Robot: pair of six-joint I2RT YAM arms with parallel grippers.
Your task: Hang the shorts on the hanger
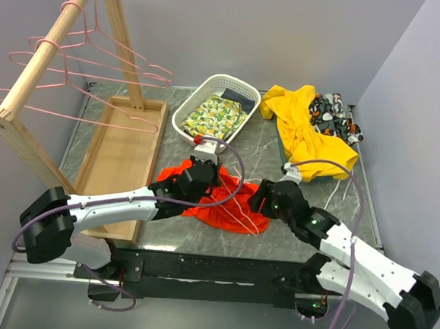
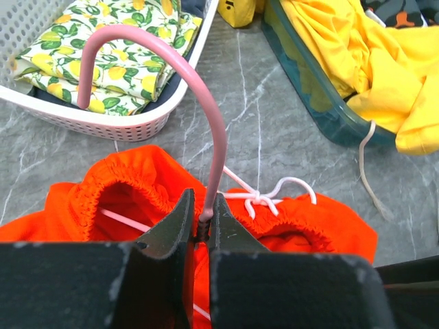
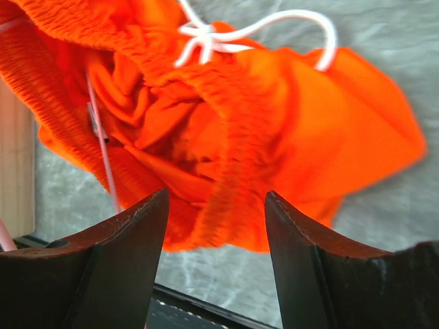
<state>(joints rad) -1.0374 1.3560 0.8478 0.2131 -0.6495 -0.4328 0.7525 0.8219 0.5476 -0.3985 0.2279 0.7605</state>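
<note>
The orange-red shorts lie bunched on the table between my two arms, white drawstring showing. A pink wire hanger stands with its hook up; its right end lies outside, over the shorts. My left gripper is shut on the hanger's neck just above the waistband. My right gripper is open and empty, hovering over the near edge of the shorts, not touching the fabric. In the top view the right gripper sits at the shorts' right side.
A white basket holds a lemon-print cloth. A yellow garment drapes over a teal bin at back right. A wooden rack with several pink hangers stands left, over a wooden tray.
</note>
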